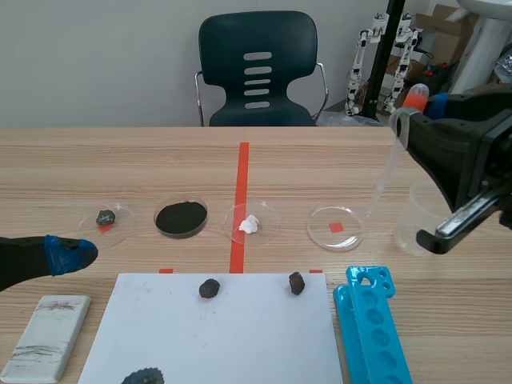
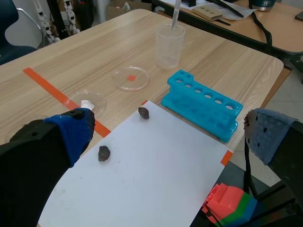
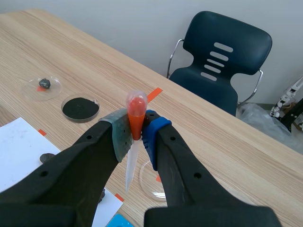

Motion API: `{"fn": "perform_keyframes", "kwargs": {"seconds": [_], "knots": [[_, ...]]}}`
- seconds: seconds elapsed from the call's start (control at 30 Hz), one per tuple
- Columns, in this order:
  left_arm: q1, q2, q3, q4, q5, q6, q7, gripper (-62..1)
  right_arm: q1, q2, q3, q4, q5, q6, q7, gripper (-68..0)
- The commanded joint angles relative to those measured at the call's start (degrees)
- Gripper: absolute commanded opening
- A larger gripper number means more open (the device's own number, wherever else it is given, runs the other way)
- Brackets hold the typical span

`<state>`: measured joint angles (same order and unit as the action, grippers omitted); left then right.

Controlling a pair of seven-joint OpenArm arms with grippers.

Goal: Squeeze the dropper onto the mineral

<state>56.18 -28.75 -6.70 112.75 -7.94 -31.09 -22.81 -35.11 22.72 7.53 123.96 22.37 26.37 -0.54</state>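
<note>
My right gripper (image 3: 136, 128) is shut on a dropper (image 3: 135, 115) with an orange bulb, held tilted above the table. In the scene view the dropper's (image 1: 386, 172) clear tube slants down between an empty petri dish (image 1: 336, 227) and a clear beaker (image 1: 424, 218). Three more dishes lie in the row: a dark mineral (image 1: 106, 217), black powder (image 1: 181, 218) and a white mineral (image 1: 250, 224). Two dark rocks (image 1: 210, 288) (image 1: 297, 282) sit on a white sheet (image 1: 216, 340). My left gripper (image 2: 165, 137) stands open at the near left, well above the table.
A blue test-tube rack (image 1: 372, 328) lies right of the sheet, and a whitish block (image 1: 46, 336) lies left of it. A dark chair (image 1: 258, 72) stands behind the table. Coloured toy bricks (image 2: 229, 203) sit below the table edge in the left wrist view.
</note>
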Motion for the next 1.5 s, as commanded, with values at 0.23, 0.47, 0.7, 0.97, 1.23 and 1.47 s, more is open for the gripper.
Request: {"fn": "perform_keyframes", "kwargs": {"seconds": [0.23, 0.47, 0.7, 0.97, 1.23, 1.47], "knots": [[-0.2, 0.1, 0.2, 0.8, -0.7, 0.1, -1.0, 1.4, 0.7, 0.8, 0.1, -0.2, 0.4, -0.2, 0.7, -60.9], [-0.2, 0.1, 0.2, 0.8, -0.7, 0.1, -1.0, 1.4, 0.7, 0.8, 0.1, -0.2, 0.4, -0.2, 0.9, -60.9], [-0.2, 0.1, 0.2, 0.8, -0.7, 0.1, -1.0, 1.4, 1.2, 0.7, 0.0, -0.2, 0.4, -0.2, 4.4, -60.9], [-0.2, 0.1, 0.2, 0.8, -0.7, 0.1, -1.0, 1.4, 6.5, 0.6, -0.2, -1.2, 0.4, -1.7, 3.2, -60.9], [-0.2, 0.1, 0.2, 0.8, -0.7, 0.1, -1.0, 1.4, 14.6, 0.6, -5.7, -7.6, 0.4, -2.2, 1.0, -60.9], [-0.2, 0.1, 0.2, 0.8, -0.7, 0.1, -1.0, 1.4, 23.5, 0.6, -11.8, -16.4, 0.4, -3.0, 0.4, -60.9]]}}
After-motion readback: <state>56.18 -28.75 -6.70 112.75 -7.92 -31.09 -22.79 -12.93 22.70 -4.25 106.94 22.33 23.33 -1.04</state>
